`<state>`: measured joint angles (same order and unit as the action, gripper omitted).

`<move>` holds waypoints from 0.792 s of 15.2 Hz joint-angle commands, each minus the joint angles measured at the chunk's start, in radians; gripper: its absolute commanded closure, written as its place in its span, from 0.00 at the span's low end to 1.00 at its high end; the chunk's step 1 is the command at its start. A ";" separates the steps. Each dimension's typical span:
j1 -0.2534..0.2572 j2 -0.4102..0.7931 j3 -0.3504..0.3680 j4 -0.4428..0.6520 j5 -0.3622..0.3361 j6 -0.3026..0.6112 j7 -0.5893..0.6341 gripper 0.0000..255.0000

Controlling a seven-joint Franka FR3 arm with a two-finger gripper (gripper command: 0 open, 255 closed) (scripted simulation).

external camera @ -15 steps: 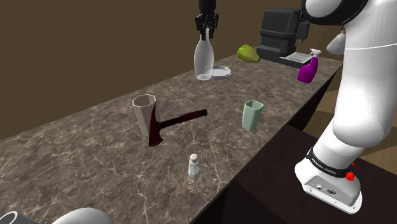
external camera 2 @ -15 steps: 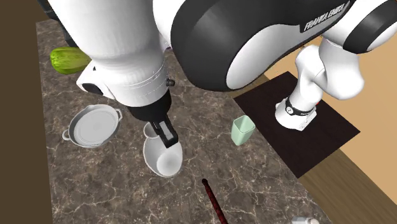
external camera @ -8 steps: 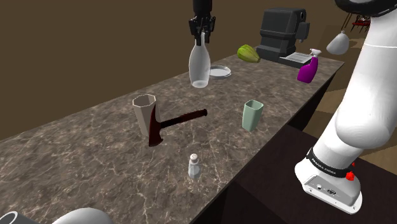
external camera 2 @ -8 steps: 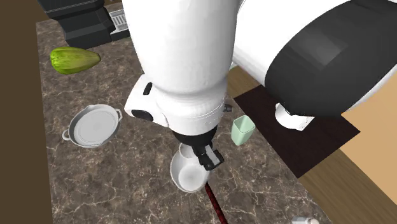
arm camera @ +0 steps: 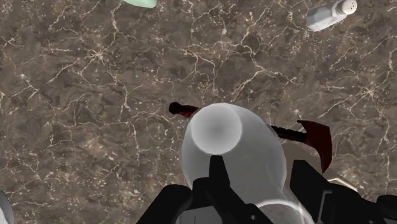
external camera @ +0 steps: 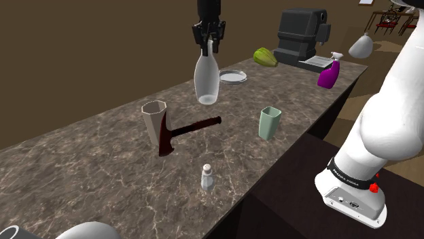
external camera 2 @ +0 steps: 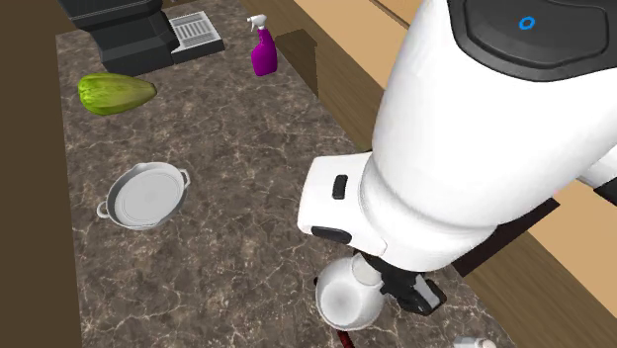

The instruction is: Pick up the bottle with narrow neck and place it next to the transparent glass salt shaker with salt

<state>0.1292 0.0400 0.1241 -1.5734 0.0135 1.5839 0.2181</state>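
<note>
Gripper (external camera: 208,45) clamped on the narrow neck of the bottle (external camera: 206,80), fingers pinching it just under the mouth. The bottle hangs upright in the air, clear of the bench (external camera: 102,170) and well apart from the salt shaker (external camera: 208,178), farther along the bench from it. The wrist view looks down past the bottle's rounded body, with the shaker off ahead of it. A dark red hatchet (external camera: 193,126) lies on the bench between the shaker and the spot under the bottle, and a grey faceted cup (external camera: 154,121) stands by the hatchet's head. A pale green cup (external camera: 269,123) is near the shaker, toward the bench edge. The bottle looks like pale translucent glass, so I'd judge it stiff, smooth, probably slippery and breakable. The wide body hangs low under a neck hold, so it may swing or slip if moved fast. The neck seems the right hold, since the body looks too wide for the fingers. The set-down should be gentle, base flat, beside the shaker and not touching it. The shaker is small and would likely tip if bumped.
</note>
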 commanded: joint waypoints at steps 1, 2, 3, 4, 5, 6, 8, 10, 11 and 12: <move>0.024 -0.031 0.023 -0.033 0.004 0.004 0.048 1.00; 0.035 -0.042 0.034 -0.046 0.007 0.006 0.070 1.00; 0.046 -0.051 0.045 -0.058 0.009 0.009 0.092 1.00; 0.057 -0.060 0.056 -0.068 0.011 0.011 0.114 1.00; 0.068 -0.067 0.068 -0.077 0.013 0.013 0.136 1.00; 0.079 -0.074 0.079 -0.084 0.016 0.015 0.159 1.00; 0.101 -0.084 0.103 -0.096 0.020 0.018 0.205 1.00; 0.124 -0.090 0.128 -0.103 0.024 0.020 0.251 1.00; 0.135 -0.092 0.140 -0.104 0.025 0.021 0.275 1.00; 0.146 -0.092 0.153 -0.104 0.026 0.021 0.298 1.00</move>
<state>0.2661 -0.0402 0.2669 -1.6635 0.0361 1.6017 0.4958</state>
